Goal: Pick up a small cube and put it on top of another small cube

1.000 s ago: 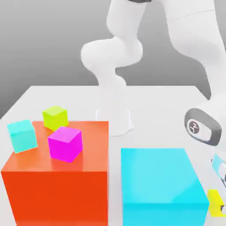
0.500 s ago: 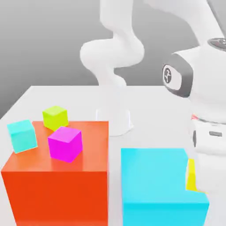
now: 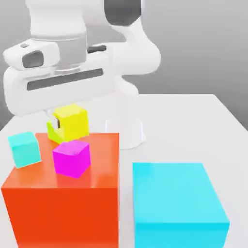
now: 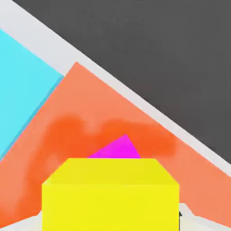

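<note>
Small bright-yellow plastic-looking cube (image 3: 72, 121) looks light, rigid, slick-faced: pinch opposite flat faces at mid-height; the gripper is closed on it here.

A computer-simulated robot test bench, not a real room: a plain white tabletop (image 3: 193, 121) against a featureless grey backdrop, a smooth white robot arm (image 3: 121, 63), and flat-coloured blocks such as a large glossy orange block (image 3: 63, 203) and a large cyan block (image 3: 177, 203).
</note>
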Controlling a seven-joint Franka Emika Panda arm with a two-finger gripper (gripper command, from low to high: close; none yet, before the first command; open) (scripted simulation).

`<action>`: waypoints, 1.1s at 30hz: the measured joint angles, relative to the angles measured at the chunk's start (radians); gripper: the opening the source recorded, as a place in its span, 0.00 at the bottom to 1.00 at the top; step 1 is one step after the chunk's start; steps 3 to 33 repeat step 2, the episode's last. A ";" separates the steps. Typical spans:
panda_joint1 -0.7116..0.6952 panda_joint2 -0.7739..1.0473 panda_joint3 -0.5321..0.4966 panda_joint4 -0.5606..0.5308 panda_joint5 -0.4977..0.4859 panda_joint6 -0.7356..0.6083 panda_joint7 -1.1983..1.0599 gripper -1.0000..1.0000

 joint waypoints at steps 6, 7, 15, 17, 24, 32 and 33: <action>0.000 0.000 0.000 0.000 0.000 0.000 0.000 1.00; 0.000 0.000 0.000 0.000 0.000 0.000 0.000 1.00; 0.000 0.000 0.000 0.000 0.000 0.000 0.000 1.00; 0.000 0.000 0.000 0.000 0.000 0.000 0.000 1.00; 0.000 0.000 0.000 0.000 0.000 0.000 0.000 1.00; 0.000 0.000 0.000 0.000 0.000 0.000 0.000 1.00; 0.000 0.000 0.000 0.000 0.000 0.000 0.000 1.00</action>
